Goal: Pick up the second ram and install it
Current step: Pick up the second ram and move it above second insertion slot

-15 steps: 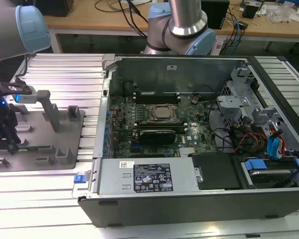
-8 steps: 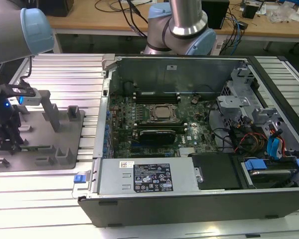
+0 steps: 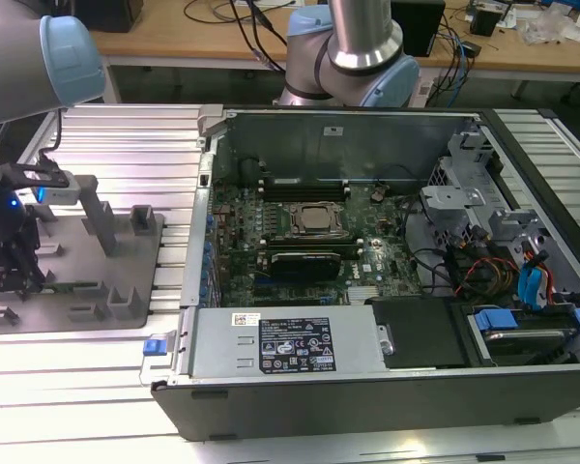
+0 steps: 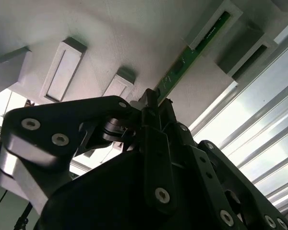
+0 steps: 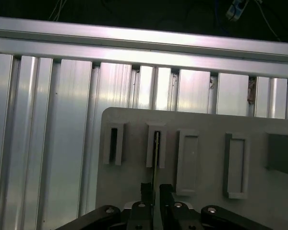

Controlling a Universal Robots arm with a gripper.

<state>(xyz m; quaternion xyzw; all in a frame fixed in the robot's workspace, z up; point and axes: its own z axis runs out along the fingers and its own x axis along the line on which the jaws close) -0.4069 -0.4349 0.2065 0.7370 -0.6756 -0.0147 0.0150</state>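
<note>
Green second ram (image 4: 189, 55), between gripper (image 4: 158, 98) fingers

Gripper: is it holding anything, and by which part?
The second ram is between the gripper's fingers, not yet held; where along its length is hidden.

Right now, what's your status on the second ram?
End effector at the second ram, grip unconfirmed. Ram on edge in the grey fixture's slots. Slot walls close on both sides.
</note>
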